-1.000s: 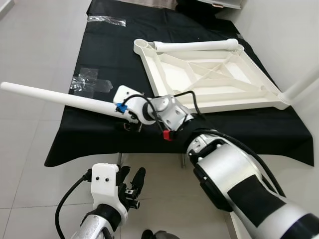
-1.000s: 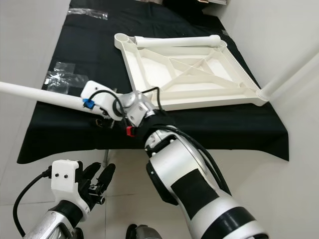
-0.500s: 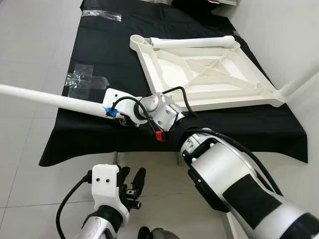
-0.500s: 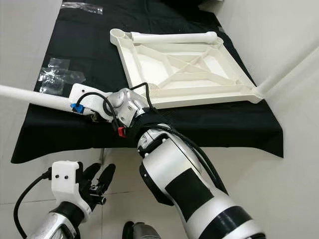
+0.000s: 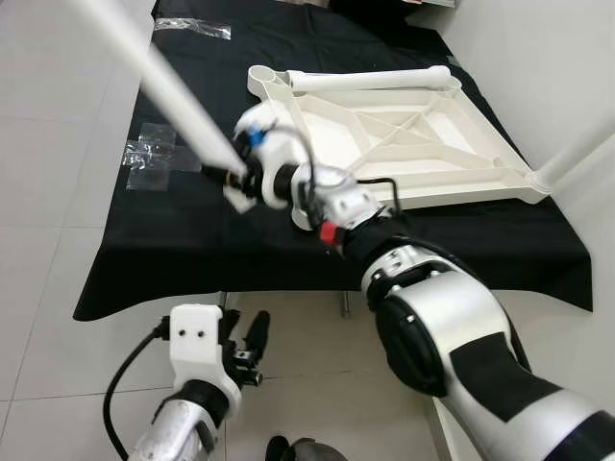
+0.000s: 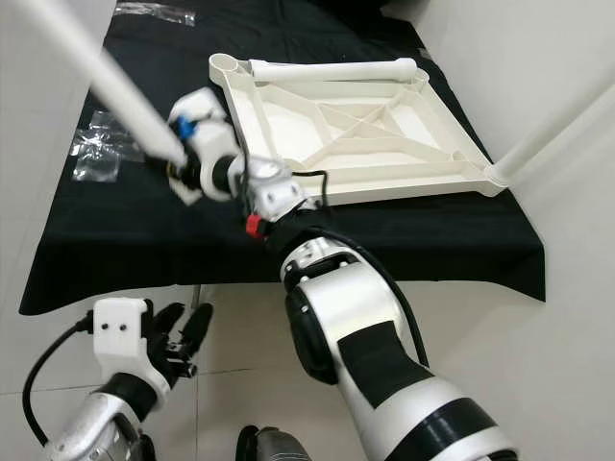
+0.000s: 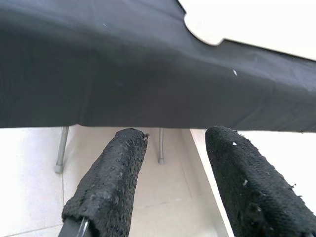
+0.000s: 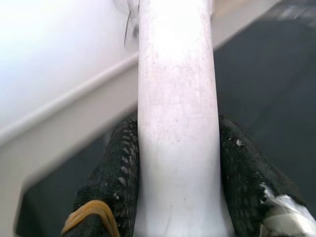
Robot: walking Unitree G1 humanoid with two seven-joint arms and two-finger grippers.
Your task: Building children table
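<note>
My right gripper is shut on a long white table leg and holds it in the air, slanting up and away to the far left over the black-covered table. The right wrist view has the leg clamped between both black fingers. The white tabletop lies upside down at the back right, just right of the gripper. A second leg lies along its far edge. A third leg rises from its right corner. My left gripper hangs open low in front of the table, holding nothing.
Crumpled clear plastic lies on the black cloth at the left, and more plastic at the far end. A white wall runs along the right side. Pale tiled floor surrounds the table, whose metal feet show under the cloth.
My right gripper has swung the leg up from lying low toward the left to pointing steeply up and away, and the wrist has moved closer to the tabletop. The left arm stays low.
</note>
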